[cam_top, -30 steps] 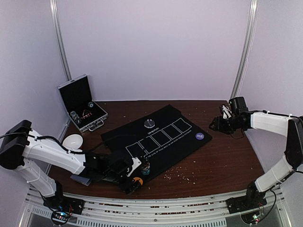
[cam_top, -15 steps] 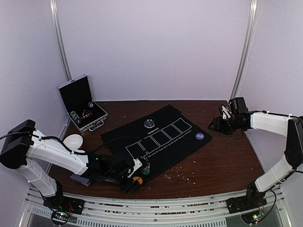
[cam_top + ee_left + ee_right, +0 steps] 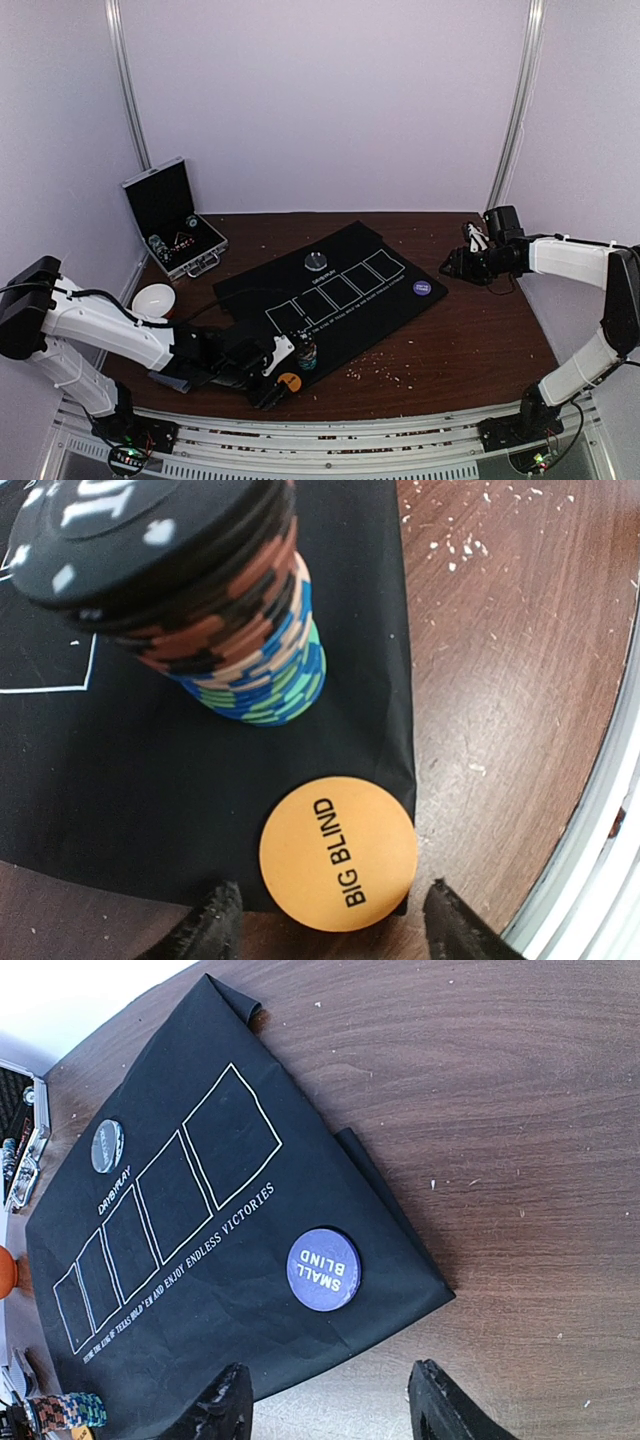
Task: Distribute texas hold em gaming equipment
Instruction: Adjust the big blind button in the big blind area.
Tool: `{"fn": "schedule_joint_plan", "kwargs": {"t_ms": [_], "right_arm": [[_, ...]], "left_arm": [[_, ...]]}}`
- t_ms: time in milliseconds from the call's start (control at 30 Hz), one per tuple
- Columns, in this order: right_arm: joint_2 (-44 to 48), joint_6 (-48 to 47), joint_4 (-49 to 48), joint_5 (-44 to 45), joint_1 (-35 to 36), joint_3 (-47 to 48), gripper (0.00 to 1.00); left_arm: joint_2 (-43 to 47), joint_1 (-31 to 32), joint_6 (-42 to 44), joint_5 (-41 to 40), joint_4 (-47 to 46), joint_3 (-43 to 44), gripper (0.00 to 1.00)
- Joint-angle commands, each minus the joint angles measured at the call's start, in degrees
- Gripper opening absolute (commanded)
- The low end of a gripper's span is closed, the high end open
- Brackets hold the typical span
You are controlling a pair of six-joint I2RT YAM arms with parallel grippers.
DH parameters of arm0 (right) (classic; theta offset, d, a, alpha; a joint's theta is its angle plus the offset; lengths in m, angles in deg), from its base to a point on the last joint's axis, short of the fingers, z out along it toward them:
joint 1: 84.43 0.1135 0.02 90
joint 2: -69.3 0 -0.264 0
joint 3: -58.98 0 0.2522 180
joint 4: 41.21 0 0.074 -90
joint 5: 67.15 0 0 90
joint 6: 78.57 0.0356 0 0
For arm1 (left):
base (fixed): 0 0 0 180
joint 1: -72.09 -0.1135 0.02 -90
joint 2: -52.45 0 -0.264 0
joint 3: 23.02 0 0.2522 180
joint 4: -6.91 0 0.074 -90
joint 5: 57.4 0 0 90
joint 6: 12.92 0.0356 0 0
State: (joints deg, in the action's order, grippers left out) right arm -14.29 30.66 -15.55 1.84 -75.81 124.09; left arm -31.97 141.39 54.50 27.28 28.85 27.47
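Note:
An orange "BIG BLIND" disc [image 3: 338,852] lies flat on the near corner of the black mat [image 3: 330,290]. It also shows in the top view [image 3: 290,381]. A tall stack of multicoloured poker chips [image 3: 215,610] stands just behind it on the mat. My left gripper [image 3: 330,930] is open and empty, low, just short of the orange disc. A purple "SMALL BLIND" disc [image 3: 324,1269] lies near the mat's right corner. My right gripper [image 3: 330,1405] is open and empty, held above the table to the right of it. A clear disc [image 3: 316,262] lies at the mat's far edge. No cards show.
An open silver case [image 3: 175,230] stands at the back left, with a red-and-white bowl [image 3: 153,298] in front of it. The table's near edge and metal rail [image 3: 610,810] run close to the right of the orange disc. Small crumbs dot the wood.
My left gripper has drawn back a little to the left, away from the orange disc, which now lies uncovered on the mat corner. The right arm has not moved.

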Motion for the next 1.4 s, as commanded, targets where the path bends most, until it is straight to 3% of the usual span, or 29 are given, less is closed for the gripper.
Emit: {"fn": "schedule_joint_plan", "kwargs": {"t_ms": [0, 533, 933, 1367], "right_arm": [[-0.21, -0.59, -0.03, -0.41, 0.21, -0.29, 0.56], [-0.61, -0.64, -0.36, -1.21, 0.17, -1.31, 0.56], [-0.61, -0.85, -0.12, -0.91, 0.17, -1.61, 0.56], [-0.5, -0.94, -0.05, -1.26, 0.17, -1.52, 0.56]], "left_arm": [[-0.54, -0.3, 0.61, -0.91, -0.46, 0.53, 0.68], [-6.21, -0.3, 2.02, -2.01, -5.11, 2.94, 0.69], [-0.21, -0.3, 1.67, 1.38, -6.6, -1.25, 0.64], [-1.37, -1.76, 0.36, -0.89, -6.37, -0.8, 0.61]]}}
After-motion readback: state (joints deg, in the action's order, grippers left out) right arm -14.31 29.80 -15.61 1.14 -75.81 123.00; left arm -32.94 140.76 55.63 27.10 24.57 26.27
